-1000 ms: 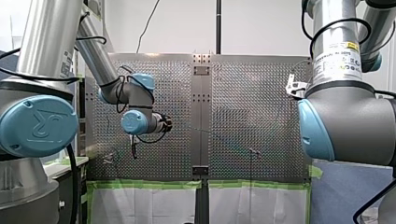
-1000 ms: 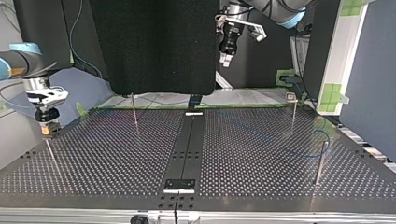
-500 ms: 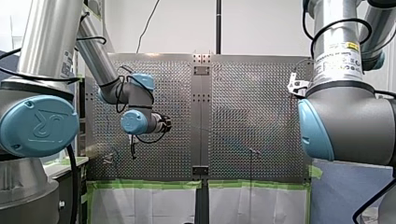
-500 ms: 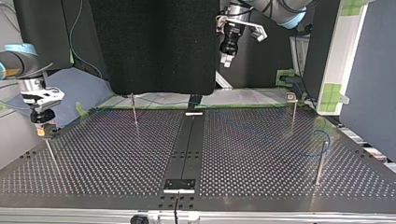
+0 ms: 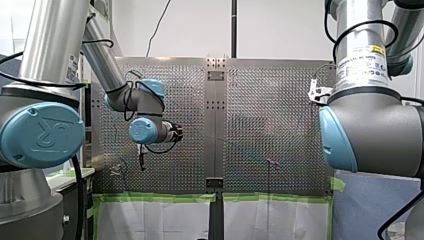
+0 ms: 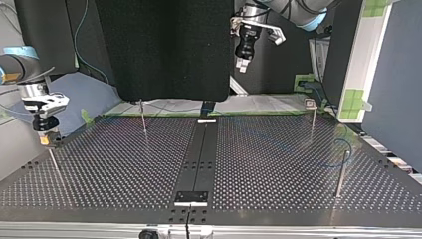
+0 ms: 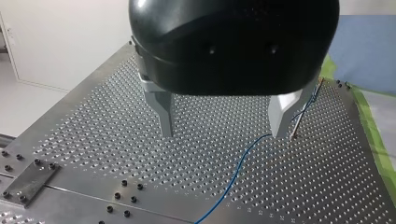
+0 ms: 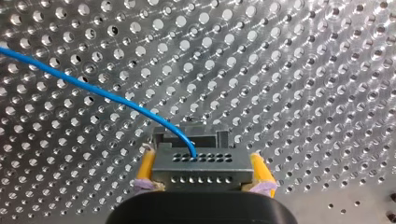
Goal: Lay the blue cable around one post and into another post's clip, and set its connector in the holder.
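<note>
The cable is seen in bright blue and the connector in grey, dotted with two rows of small holes. Yellow pads are shown on my right gripper. My left gripper is cased in black, with silvery fingers. The desk is silver, patterned with a regular grid of holes and edged with green tape.

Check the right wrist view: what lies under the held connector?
The dark holder and perforated table show around the connector, which my right claw grips; the blue cable leaves its face. The patch directly beneath is covered.
</note>
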Motion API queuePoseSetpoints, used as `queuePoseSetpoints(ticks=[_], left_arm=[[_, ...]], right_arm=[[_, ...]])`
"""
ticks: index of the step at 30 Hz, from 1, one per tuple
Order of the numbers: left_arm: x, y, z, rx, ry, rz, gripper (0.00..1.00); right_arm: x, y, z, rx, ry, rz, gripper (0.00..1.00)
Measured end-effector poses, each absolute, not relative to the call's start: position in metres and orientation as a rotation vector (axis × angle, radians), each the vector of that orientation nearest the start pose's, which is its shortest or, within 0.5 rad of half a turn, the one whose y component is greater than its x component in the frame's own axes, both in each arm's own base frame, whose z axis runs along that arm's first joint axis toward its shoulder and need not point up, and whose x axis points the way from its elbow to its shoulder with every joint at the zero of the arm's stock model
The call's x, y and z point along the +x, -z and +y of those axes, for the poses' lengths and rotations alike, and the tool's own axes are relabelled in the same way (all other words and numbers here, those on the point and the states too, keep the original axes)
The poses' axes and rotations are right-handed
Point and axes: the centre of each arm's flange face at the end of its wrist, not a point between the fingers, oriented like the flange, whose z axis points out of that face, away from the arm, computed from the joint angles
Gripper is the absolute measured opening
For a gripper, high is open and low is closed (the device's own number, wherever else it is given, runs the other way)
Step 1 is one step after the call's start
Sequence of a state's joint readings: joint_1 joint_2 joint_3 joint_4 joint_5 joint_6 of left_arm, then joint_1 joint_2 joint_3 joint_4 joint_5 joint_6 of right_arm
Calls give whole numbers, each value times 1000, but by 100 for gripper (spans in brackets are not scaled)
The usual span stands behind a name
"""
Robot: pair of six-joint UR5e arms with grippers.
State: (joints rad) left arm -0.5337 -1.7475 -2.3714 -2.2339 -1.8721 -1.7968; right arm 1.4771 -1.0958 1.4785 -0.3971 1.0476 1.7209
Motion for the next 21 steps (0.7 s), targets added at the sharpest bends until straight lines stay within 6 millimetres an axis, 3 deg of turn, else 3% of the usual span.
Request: queuePoseSetpoints(ticks=[21], left_arm=[[277,-149,-282,26,322,1654,100]], right_arm=[[122,-269,-669,1489,-1629,-1111,0]])
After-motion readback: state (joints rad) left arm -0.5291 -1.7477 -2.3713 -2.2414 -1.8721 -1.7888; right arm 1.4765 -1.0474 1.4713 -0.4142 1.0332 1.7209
